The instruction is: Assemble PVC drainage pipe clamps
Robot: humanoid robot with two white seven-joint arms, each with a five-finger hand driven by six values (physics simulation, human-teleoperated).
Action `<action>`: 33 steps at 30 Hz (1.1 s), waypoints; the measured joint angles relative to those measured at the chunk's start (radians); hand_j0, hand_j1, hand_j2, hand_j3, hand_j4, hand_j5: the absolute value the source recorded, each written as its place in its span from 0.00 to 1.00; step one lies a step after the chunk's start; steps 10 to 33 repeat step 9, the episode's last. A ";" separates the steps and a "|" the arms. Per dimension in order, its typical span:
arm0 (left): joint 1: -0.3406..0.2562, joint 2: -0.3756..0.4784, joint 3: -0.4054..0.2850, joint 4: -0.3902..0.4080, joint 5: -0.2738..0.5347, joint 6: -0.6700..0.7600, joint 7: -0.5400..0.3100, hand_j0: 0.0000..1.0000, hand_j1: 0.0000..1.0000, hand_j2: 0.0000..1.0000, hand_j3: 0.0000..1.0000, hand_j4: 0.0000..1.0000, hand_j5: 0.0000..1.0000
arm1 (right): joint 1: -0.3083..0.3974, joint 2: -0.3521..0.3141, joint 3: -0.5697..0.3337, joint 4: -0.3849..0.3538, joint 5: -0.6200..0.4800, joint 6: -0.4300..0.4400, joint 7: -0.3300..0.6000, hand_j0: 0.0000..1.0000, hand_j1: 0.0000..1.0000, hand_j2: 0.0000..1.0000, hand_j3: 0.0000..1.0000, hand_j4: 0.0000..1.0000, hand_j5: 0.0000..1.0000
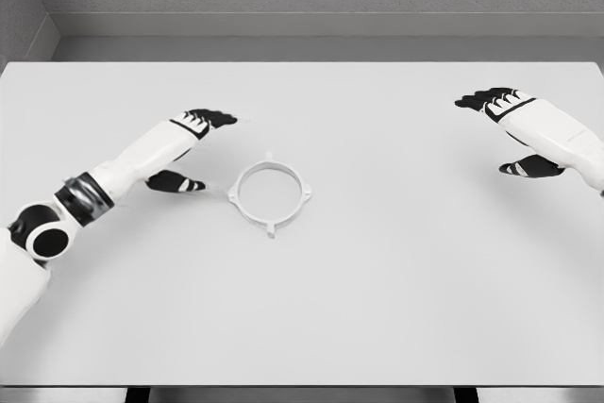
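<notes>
White plastic clamp ring [271, 193], four small lugs on its rim, lies flat on the pale worktop [396, 280], left of centre. Left robot hand [189, 150]: fingers spread and relaxed, holding nothing, thumb tip just beside the ring's left lug. Right robot hand [514, 129]: likewise open and empty, well apart at the right edge. No mating part visible. Risk: the thin, low ring probably slides on the smooth worktop if the thumb nudges it before the fingers close; a one-sided pinch could tip it.
</notes>
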 measured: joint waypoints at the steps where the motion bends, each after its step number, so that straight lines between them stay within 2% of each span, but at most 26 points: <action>1: -0.005 0.026 0.013 0.002 0.001 0.000 0.000 1.00 1.00 1.00 1.00 1.00 1.00 | 0.000 0.000 0.000 0.000 0.000 0.000 0.000 1.00 1.00 1.00 1.00 1.00 1.00; 4: -0.041 0.096 0.054 0.023 0.004 0.000 0.001 1.00 1.00 1.00 1.00 1.00 1.00 | 0.000 0.000 0.000 -0.001 0.000 0.000 0.000 1.00 1.00 1.00 1.00 1.00 1.00; 9: -0.040 0.150 0.114 0.059 0.006 0.000 0.004 1.00 1.00 1.00 1.00 1.00 1.00 | 0.000 0.000 0.000 -0.002 0.000 0.000 0.000 1.00 1.00 1.00 1.00 1.00 1.00; 33: -0.040 0.150 0.114 0.059 0.006 0.000 0.004 1.00 1.00 1.00 1.00 1.00 1.00 | 0.000 0.000 0.000 -0.002 0.000 0.000 0.000 1.00 1.00 1.00 1.00 1.00 1.00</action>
